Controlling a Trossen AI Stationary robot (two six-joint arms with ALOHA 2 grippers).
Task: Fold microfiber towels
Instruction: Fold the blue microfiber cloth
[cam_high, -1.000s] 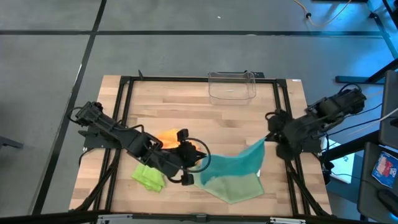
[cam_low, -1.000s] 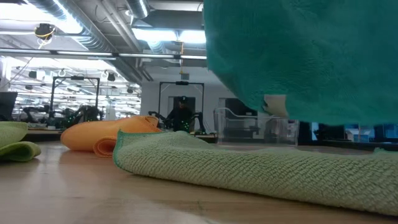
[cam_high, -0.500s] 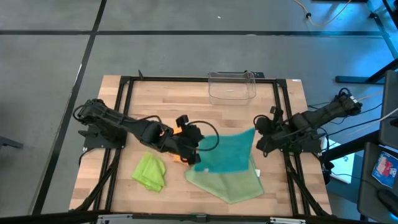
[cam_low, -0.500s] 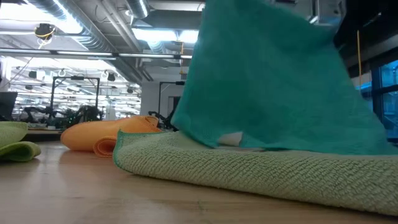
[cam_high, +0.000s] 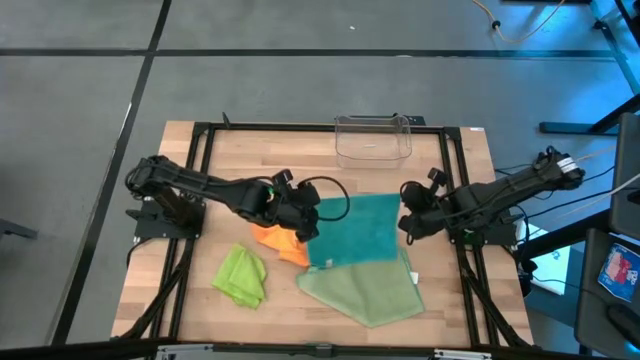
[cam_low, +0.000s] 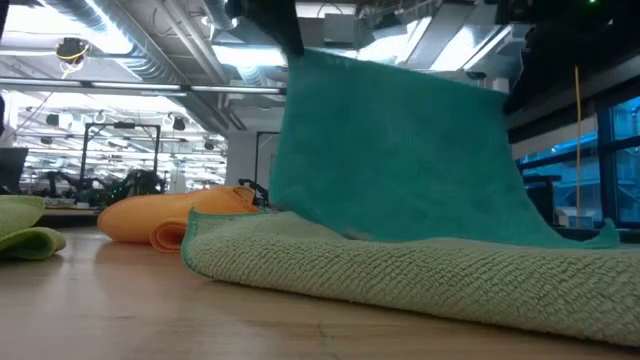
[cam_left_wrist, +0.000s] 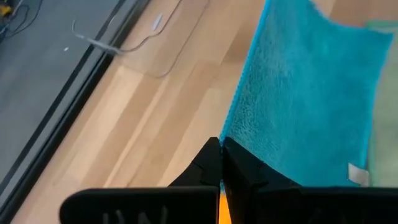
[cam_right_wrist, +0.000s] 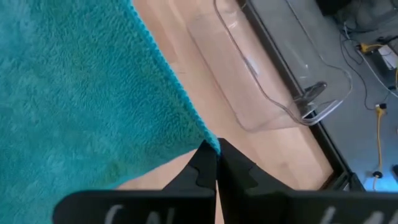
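A teal towel (cam_high: 355, 232) hangs spread between my two grippers above the table's middle. My left gripper (cam_high: 312, 213) is shut on its far left corner and my right gripper (cam_high: 405, 222) on its far right corner. Under the teal towel's near edge lies the pale sage towel (cam_high: 368, 292), flat on the wood. The orange towel (cam_high: 280, 240) lies bunched beside my left gripper. Near the front left, the lime green towel (cam_high: 240, 276) lies crumpled on the table. My left gripper pinches the teal towel's far left corner (cam_left_wrist: 231, 134) between its two shut fingers, slanting down from the table's left. The towel slopes away from the fingers, with its near edge (cam_low: 400, 235) on the sage towel. My right gripper pinches the far right corner (cam_right_wrist: 208, 138) between its shut fingers, slanting down from the table's right. The towel's top edge (cam_low: 400, 70) runs nearly straight across to the other gripper.
A clear plastic bin (cam_high: 373, 138) stands at the table's far edge, behind the towels. A black frame (cam_high: 200, 150) runs round the tabletop. Bare wood (cam_high: 260, 165) shows between the bin and the towels.
Both grippers have sunk. The left one has also gone toward the far edge, and the right one a little toward the left. The teal towel, which hung high and skewed, has come down and spread out, its near edge now lying on the sage towel.
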